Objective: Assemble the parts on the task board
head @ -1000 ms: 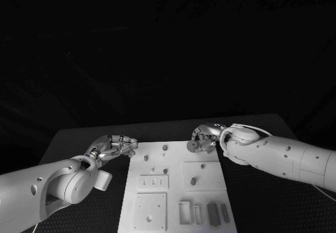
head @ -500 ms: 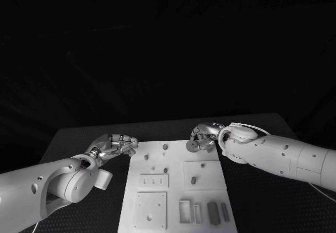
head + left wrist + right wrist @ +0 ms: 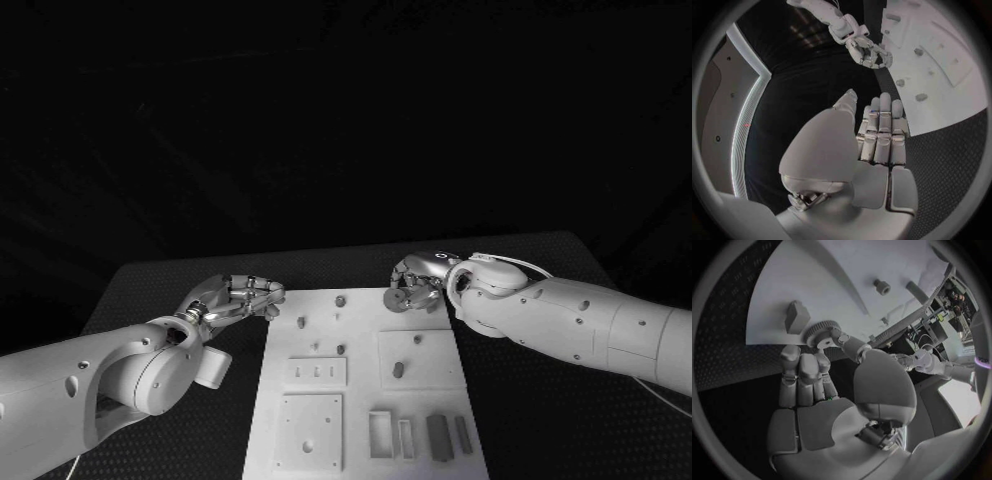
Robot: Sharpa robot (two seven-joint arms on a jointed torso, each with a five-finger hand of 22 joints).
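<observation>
A small toothed gear [image 3: 820, 333] is pinched between the thumb and fingers of the right hand [image 3: 418, 284] at the far right corner of the task board [image 3: 421, 358], right of centre in the head view. A small grey block [image 3: 796, 316] is seen standing on the board just beside the gear. The left hand [image 3: 235, 301] is held off the board's left edge, left of centre, fingers curled together on nothing. No legible writing is seen on the board.
</observation>
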